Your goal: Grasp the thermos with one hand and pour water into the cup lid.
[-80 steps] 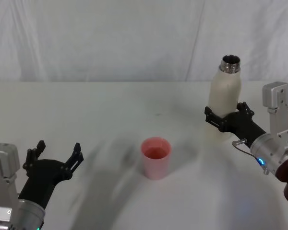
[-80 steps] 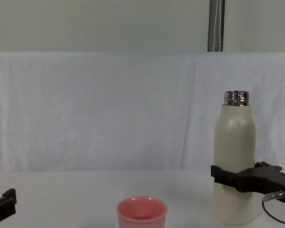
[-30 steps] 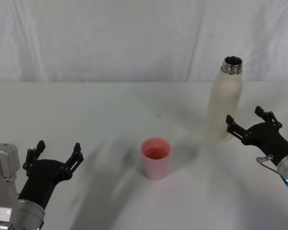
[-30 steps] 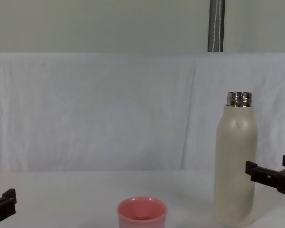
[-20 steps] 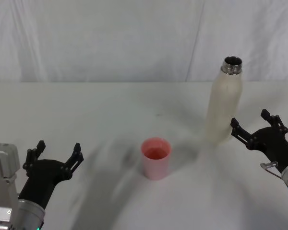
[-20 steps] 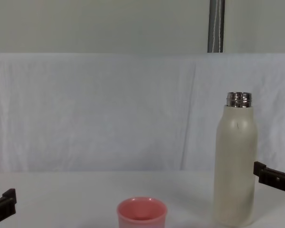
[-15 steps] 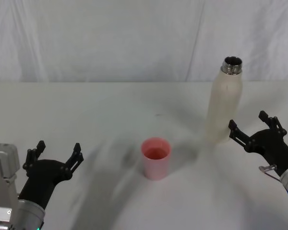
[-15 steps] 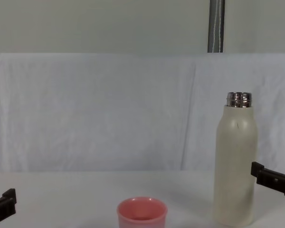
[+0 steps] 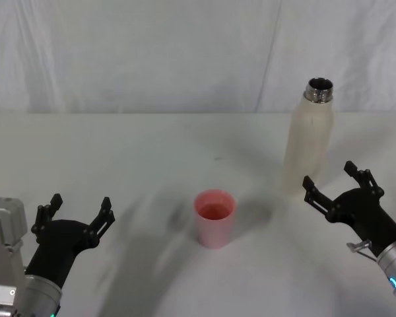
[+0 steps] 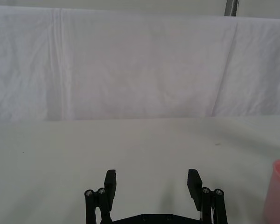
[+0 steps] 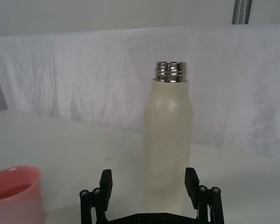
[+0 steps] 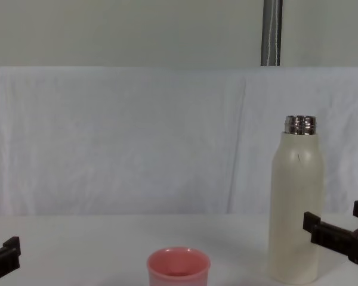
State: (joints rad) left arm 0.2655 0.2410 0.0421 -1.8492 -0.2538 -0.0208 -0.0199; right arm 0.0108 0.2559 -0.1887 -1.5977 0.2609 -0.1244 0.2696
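While the thermos [image 9: 308, 139] stands upright and uncapped on the white surface [image 9: 152, 145] at the robot's right, the right tool [image 9: 336, 190] sits released just in front of it, jaws spread and level with the lower body, touching nothing, probably lined up to close around it. Well apart toward the middle waits the pink cup lid [image 9: 214, 217], mouth up to receive a pour. Parked low at the left, the left tool [image 9: 75, 212] is spread too, holding nothing
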